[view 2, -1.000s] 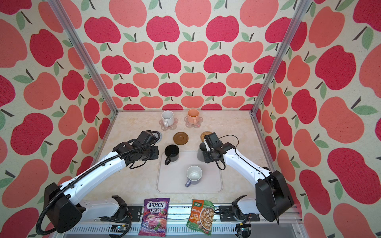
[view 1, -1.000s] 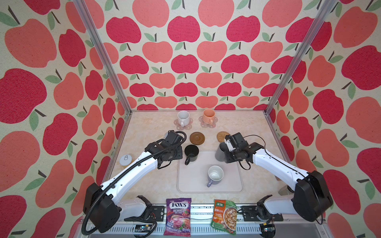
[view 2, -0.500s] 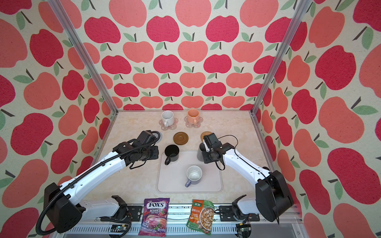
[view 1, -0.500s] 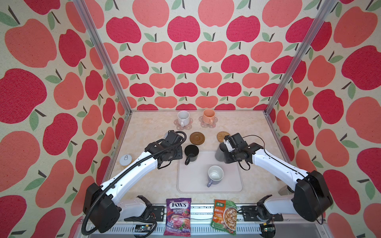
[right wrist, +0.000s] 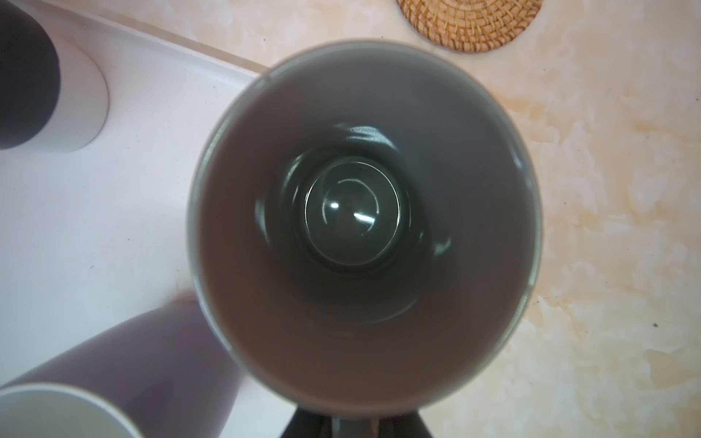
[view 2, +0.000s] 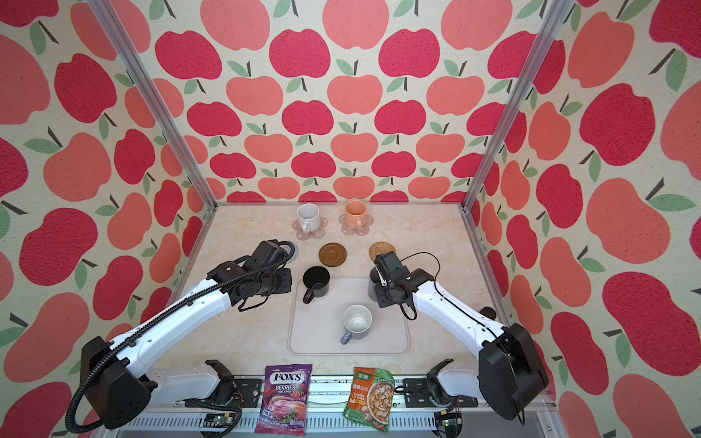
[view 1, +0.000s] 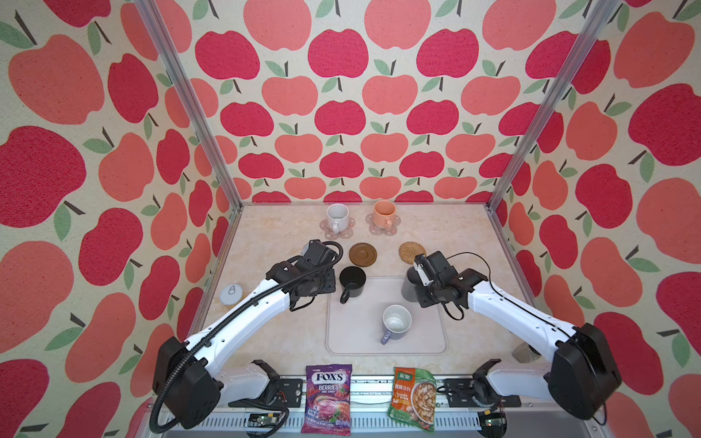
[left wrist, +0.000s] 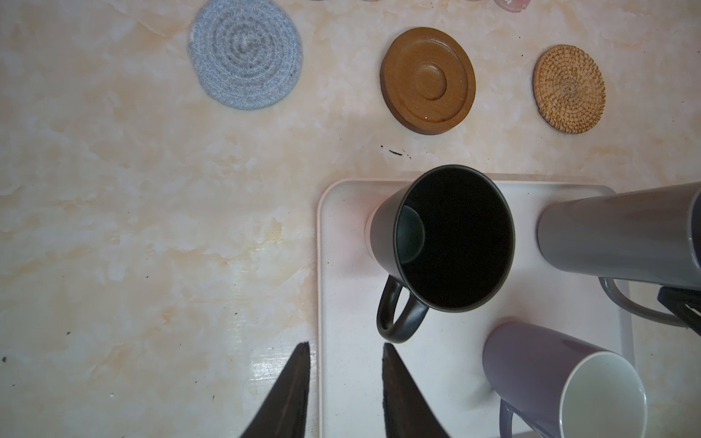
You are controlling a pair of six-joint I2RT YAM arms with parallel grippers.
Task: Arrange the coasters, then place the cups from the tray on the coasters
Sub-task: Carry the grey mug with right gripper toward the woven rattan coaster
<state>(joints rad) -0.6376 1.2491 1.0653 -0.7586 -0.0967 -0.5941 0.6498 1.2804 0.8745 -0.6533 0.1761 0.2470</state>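
Note:
In both top views the pale tray [view 1: 352, 333] [view 2: 315, 337] carries a black cup [view 1: 352, 280] at its far left corner and a lavender-grey cup [view 1: 396, 322] near the middle. My right gripper [view 1: 416, 294] [right wrist: 354, 426] is shut on the handle side of a dark grey cup [view 1: 409, 286] [right wrist: 364, 212] at the tray's far right corner. My left gripper [view 1: 329, 282] [left wrist: 345, 350] is open and empty, straddling the tray's left rim beside the black cup's [left wrist: 455, 239] handle. Grey woven [left wrist: 244, 53], brown [view 1: 362, 254] and rattan [view 1: 412, 251] coasters lie bare. Speckled white [view 1: 337, 215] and peach [view 1: 384, 212] cups stand on pink flower coasters [view 1: 348, 231].
A candy bag [view 1: 328, 402] and a soup packet [view 1: 413, 398] lie at the front edge. A small white round lid [view 1: 231, 294] sits by the left wall. Patterned walls with metal posts close in the table on three sides.

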